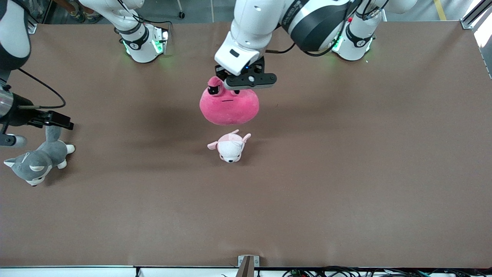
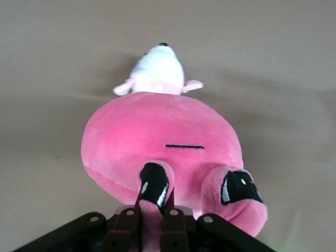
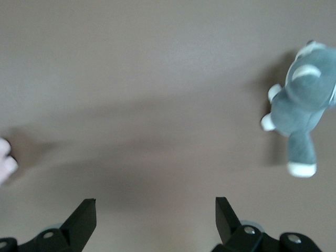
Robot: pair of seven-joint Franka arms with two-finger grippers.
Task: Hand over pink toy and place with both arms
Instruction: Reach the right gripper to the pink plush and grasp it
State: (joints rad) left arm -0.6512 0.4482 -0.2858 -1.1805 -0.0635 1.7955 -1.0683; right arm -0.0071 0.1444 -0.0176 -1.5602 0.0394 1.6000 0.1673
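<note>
Above brown table, round hot-pink plush pink toy, sleepy-eyed, flat-mouthed

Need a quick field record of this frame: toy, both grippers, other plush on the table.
pink toy: lifted off the table, hanging over its middle
left gripper: shut on pink toy, pinching its top
right gripper: open, empty, moving above the right arm's end of the table
small white-pink plush: on table, just nearer the front camera than the toy
husky plush: on table, beside right gripper

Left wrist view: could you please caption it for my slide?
Left gripper shut on the pink toy, white plush below.
</note>
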